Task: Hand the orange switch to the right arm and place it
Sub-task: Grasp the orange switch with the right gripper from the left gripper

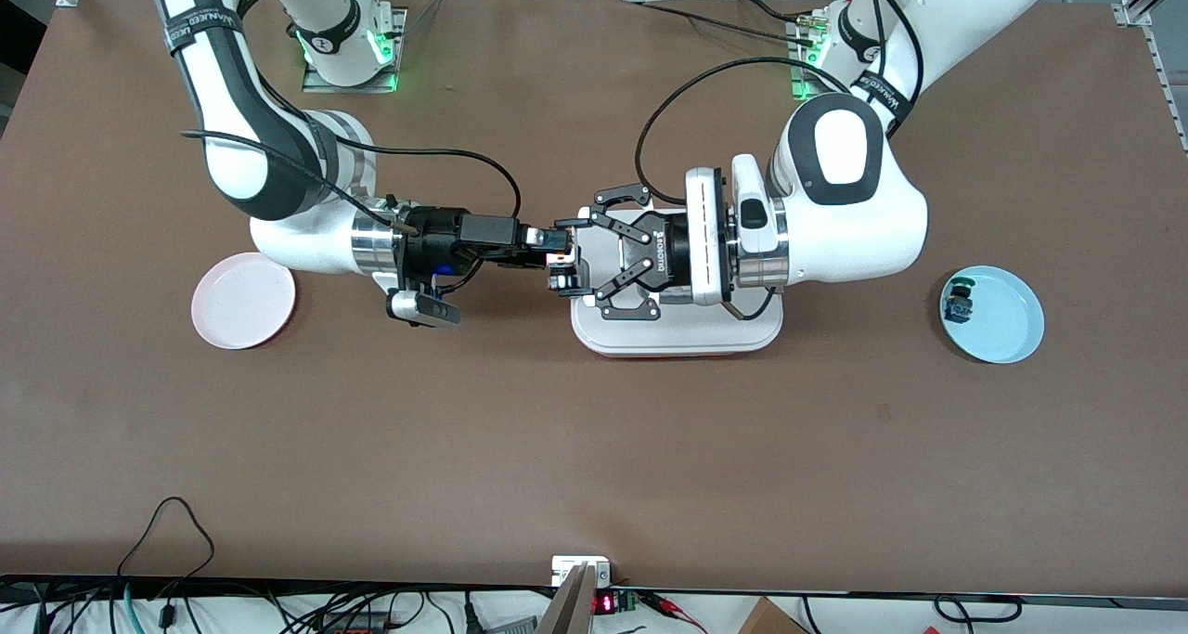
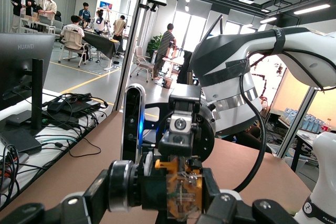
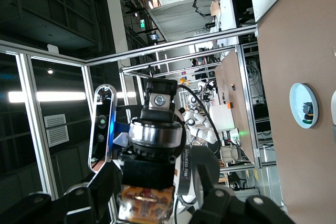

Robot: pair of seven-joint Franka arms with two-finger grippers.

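A white rounded rectangular tray (image 1: 677,337) lies at the middle of the brown bench (image 1: 594,448). Over the tray's end toward the right arm, the right arm's slim black claw (image 1: 557,249) and the left arm's black open-linkage claw (image 1: 583,255) meet tip to tip. The small orange-capped switch (image 2: 184,195) sits between them, seemingly touched by both claws. A pink round plate (image 1: 243,300) lies toward the right arm's end of the bench. A pale blue round plate (image 1: 998,317) lies toward the left arm's end, with a small blue-and-green switch part (image 1: 960,304) in it near its rim.
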